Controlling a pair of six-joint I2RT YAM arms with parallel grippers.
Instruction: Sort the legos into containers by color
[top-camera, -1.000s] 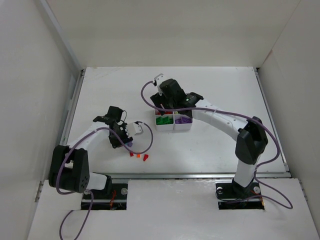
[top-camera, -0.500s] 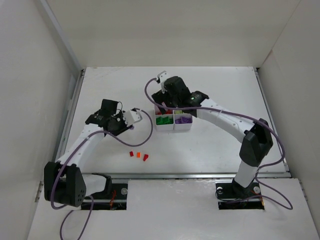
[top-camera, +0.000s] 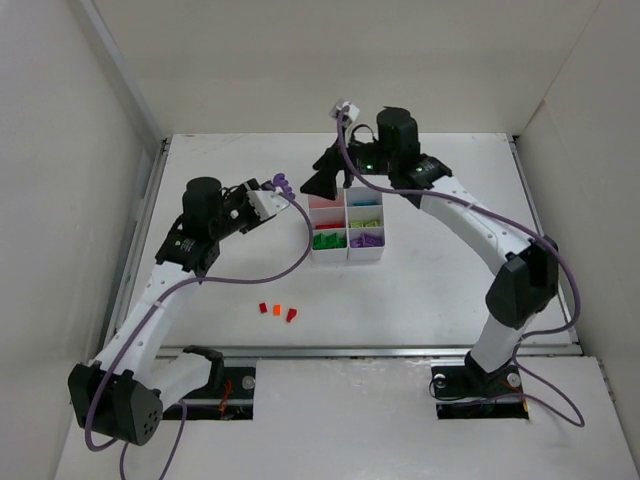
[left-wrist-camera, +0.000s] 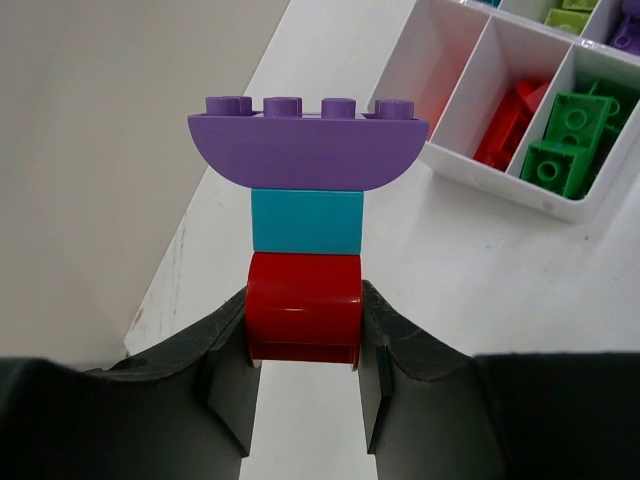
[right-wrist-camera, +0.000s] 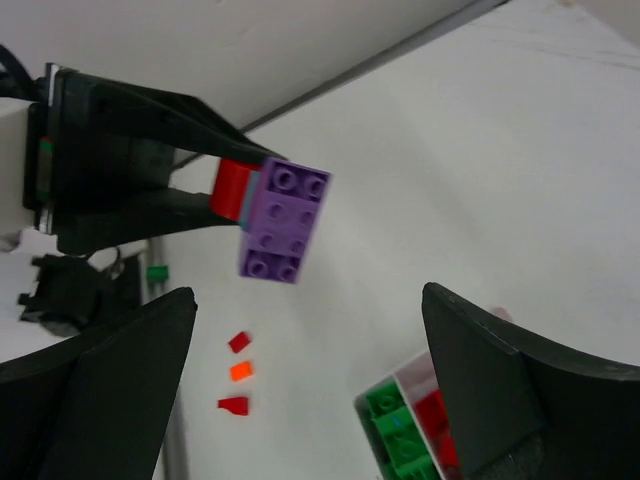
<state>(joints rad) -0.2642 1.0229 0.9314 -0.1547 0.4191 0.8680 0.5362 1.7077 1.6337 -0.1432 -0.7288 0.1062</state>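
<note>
Left claw (left-wrist-camera: 305, 340): closed on the red brick (left-wrist-camera: 304, 300), one finger on each side of it, raised above the table (top-camera: 450, 290) to the left of the tray.
Held stack: three legos joined in a line. The red brick sits in the grip, the cyan brick (left-wrist-camera: 306, 220) is on top of it, and the purple curved brick (left-wrist-camera: 305, 150) is at the free end, studs facing outward.
Stack position: off the table, near the tray's far left corner and apart from it. The purple end points toward the right claw.
Right claw (right-wrist-camera: 309, 293): fingers spread wide, raised above the table by the tray's far left corner, facing the stack's studded end, close to it and not touching.
Tray (top-camera: 347, 258): white, six compartments, on the table at mid-depth between the two arms.
Left column of tray: red legos (left-wrist-camera: 505, 125) in the middle compartment, green legos (left-wrist-camera: 560, 140) in the near one.
Right column of tray: cyan pieces (top-camera: 366, 198) far, yellow-green pieces (top-camera: 365, 215) middle, purple pieces (top-camera: 367, 239) near.
Loose on the table: small red piece (top-camera: 263, 307), orange piece (top-camera: 276, 310) and second red piece (top-camera: 291, 315) in a short row, well in front of the tray toward its left.
</note>
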